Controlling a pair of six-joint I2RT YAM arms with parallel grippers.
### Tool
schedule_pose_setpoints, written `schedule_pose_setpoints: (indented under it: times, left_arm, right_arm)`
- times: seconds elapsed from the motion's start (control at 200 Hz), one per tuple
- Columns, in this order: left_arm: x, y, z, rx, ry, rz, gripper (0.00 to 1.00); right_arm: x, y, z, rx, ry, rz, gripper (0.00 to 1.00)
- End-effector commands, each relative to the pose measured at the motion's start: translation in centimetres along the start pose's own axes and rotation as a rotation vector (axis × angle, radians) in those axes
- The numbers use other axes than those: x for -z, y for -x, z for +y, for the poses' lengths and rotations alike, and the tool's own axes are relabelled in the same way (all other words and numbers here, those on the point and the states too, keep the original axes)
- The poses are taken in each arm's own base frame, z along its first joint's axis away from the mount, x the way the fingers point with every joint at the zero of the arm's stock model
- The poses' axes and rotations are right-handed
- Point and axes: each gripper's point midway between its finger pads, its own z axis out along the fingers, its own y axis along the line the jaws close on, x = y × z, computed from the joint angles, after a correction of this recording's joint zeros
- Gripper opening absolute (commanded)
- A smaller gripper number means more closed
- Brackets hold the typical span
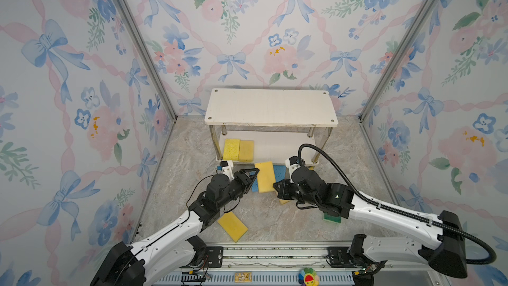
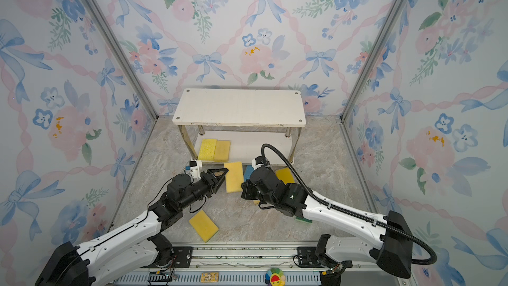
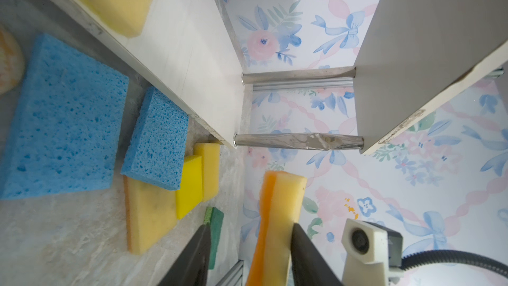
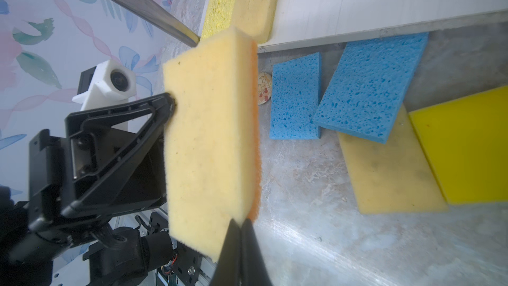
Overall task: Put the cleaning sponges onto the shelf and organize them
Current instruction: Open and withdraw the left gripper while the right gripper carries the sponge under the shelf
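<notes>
A yellow sponge [image 1: 265, 176] [image 2: 233, 176] with an orange face hangs on edge between my two grippers, just in front of the shelf [image 1: 270, 107] [image 2: 239, 107]. My right gripper [image 4: 241, 222] [image 1: 276, 187] is shut, pinching its near corner. My left gripper [image 3: 250, 226] [image 1: 254, 173] stands open around the same sponge [image 3: 277, 215], which rests against one finger only. Two yellow sponges [image 1: 231, 149] [image 1: 246, 150] lie side by side at the left of the lower board. Two blue sponges [image 4: 295, 97] [image 4: 368, 83] lie on the floor by the shelf's front edge.
On the floor lie a pale yellow sponge [image 4: 384, 169], a bright yellow one [image 4: 464, 147], another yellow one [image 1: 233, 226] near the front rail and a green one [image 1: 332, 218] under my right arm. A small round disc [image 4: 264, 88] lies by the shelf. The top board is bare.
</notes>
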Motion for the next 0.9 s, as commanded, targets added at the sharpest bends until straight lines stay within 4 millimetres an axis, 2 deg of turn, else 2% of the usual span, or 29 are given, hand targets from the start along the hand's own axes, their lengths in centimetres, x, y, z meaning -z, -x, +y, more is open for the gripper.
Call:
schedule_pose_setpoints:
  times: [0.0, 0.125, 0.225, 0.315, 0.375, 0.395, 0.52, 0.72, 0.895]
  left_arm:
    - [1.0, 0.9, -1.2, -0.116, 0.026, -0.004, 0.73]
    - [3.0, 2.2, -1.0, -0.229, 0.088, -0.033, 0.87]
    - [4.7, 3.2, -0.4, -0.302, 0.129, -0.054, 0.92]
    - [6.1, 3.3, 1.0, -0.345, 0.186, -0.064, 0.96]
    - [6.5, 3.3, 2.2, -0.352, 0.219, -0.063, 0.97]
    - [7.0, 3.2, 1.9, -0.361, 0.202, -0.073, 0.98]
    - [7.9, 3.2, 3.3, -0.386, 0.251, -0.074, 0.98]
    - [8.4, 3.3, 3.2, -0.398, 0.253, -0.069, 0.98]
    - [8.4, 3.2, 3.3, -0.4, 0.255, -0.056, 0.98]
  right_arm:
    - [0.7, 1.0, -2.2, 0.0, -0.063, -0.038, 0.02]
    - [1.1, 2.4, -3.8, -0.027, -0.086, -0.069, 0.01]
    - [1.0, 4.1, -4.8, -0.055, -0.094, -0.1, 0.01]
    - [0.3, 5.4, -5.3, -0.067, -0.108, -0.119, 0.0]
    - [-0.4, 6.2, -5.4, -0.071, -0.111, -0.124, 0.0]
    - [-0.8, 6.5, -5.4, -0.07, -0.113, -0.126, 0.0]
    - [-3.3, 7.7, -5.9, -0.085, -0.128, -0.119, 0.0]
    - [-6.9, 9.3, -5.2, -0.073, -0.127, -0.119, 0.0]
    - [-9.7, 9.9, -4.9, -0.084, -0.119, -0.105, 0.0]
